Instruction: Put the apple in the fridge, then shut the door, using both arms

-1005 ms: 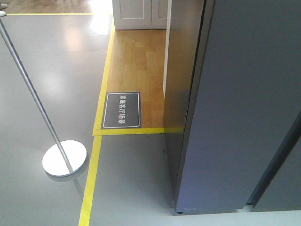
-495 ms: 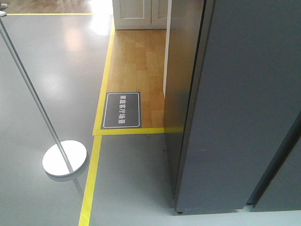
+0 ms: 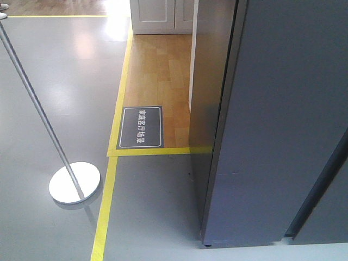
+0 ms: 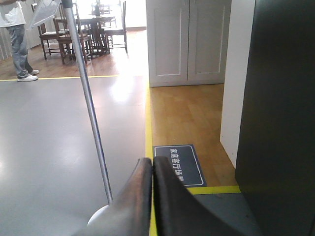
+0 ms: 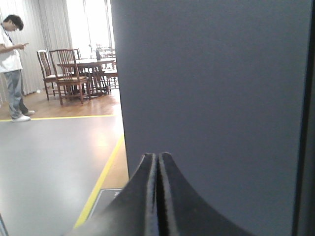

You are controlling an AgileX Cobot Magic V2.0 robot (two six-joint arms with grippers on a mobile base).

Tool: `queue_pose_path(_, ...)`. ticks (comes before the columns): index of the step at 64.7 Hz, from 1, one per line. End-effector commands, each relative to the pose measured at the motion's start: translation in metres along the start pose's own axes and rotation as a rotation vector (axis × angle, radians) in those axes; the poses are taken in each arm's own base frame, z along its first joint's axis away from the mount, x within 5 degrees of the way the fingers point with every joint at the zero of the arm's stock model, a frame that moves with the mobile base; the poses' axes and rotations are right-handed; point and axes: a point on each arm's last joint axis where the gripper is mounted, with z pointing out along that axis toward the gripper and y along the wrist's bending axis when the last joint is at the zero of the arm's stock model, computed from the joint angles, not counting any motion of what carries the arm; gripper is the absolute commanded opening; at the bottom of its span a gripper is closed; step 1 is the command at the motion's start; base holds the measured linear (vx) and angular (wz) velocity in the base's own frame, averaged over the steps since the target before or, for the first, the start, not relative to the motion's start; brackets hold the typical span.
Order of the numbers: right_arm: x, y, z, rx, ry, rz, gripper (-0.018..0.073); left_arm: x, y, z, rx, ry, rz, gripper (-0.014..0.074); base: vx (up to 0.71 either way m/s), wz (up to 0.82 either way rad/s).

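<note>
The apple is out of view in every frame. The fridge [image 3: 209,109] stands at the right as a tall dark grey body, and its smooth grey door [image 3: 283,125] faces me with no white interior showing. My left gripper [image 4: 152,160] is shut with nothing between its fingers. It hangs over the floor left of the fridge's dark side [image 4: 280,113]. My right gripper [image 5: 158,155] is also shut and empty, pointing straight at the grey door panel [image 5: 216,98] close in front of it. Neither gripper shows in the front view.
A metal stanchion pole [image 3: 32,92] on a round white base [image 3: 74,182] stands on the grey floor at left. Yellow tape [image 3: 111,179] borders a wooden floor with a dark sign mat [image 3: 141,127]. White cabinets [image 4: 188,42] stand behind. A person [image 5: 12,66] and dining chairs [image 5: 69,73] are far off.
</note>
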Motion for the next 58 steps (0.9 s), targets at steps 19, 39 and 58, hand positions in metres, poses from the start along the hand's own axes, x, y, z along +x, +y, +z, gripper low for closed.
queue_pose_path(19, -0.0086, 0.0024, 0.0004, -0.027, -0.086, 0.015, -0.0003, -0.0121, -0.0012, -0.0026, 0.014, -0.097, -0.005, -0.0006, 0.0, 0.0)
queue_pose_path(39, -0.0087, 0.0024, 0.0004, -0.027, -0.085, 0.013, -0.0003, -0.0121, -0.0012, -0.0026, 0.014, -0.097, -0.005, -0.0006, 0.0, 0.0)
queue_pose_path(58, -0.0087, 0.0024, 0.0004, -0.027, -0.085, 0.013, -0.0003, -0.0121, -0.0012, -0.0026, 0.014, -0.097, -0.005, -0.0006, 0.0, 0.0)
